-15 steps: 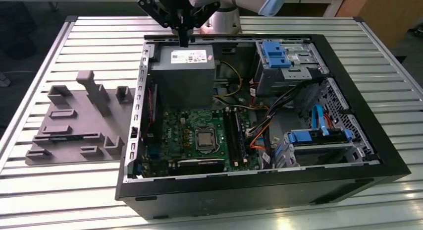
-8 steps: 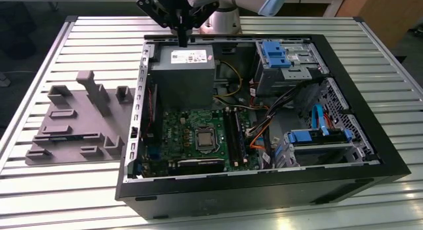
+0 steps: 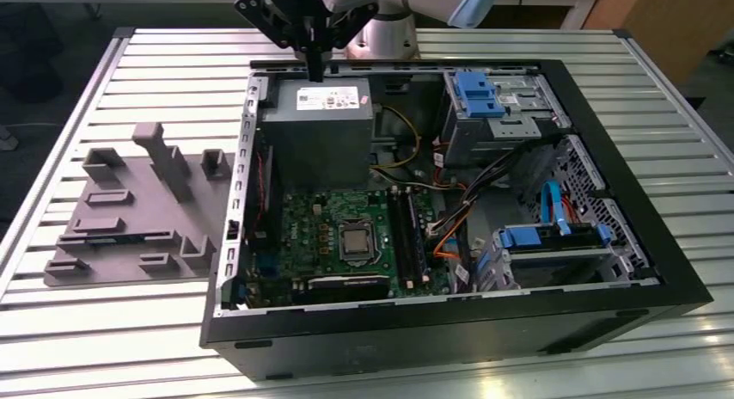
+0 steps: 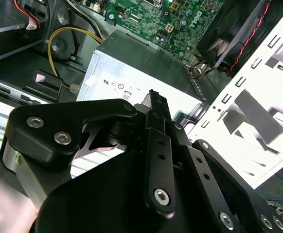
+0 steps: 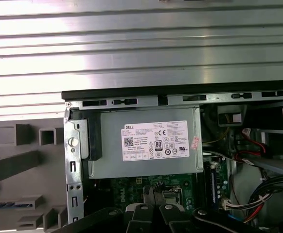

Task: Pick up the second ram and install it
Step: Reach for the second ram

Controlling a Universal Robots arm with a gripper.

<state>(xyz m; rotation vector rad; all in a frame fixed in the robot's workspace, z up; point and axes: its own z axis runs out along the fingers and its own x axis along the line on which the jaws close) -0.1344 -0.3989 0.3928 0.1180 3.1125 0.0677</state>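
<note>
- The gripper hangs over the power supply inside the open computer case, its fingers pressed together and holding nothing
- The second ram seems to lie in the grey fixture beside the case, likely kept there for easy grasping, not yet picked up

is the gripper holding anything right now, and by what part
Nothing is held. The gripper hangs above the power supply, its fingers shut together with nothing between them.
</note>
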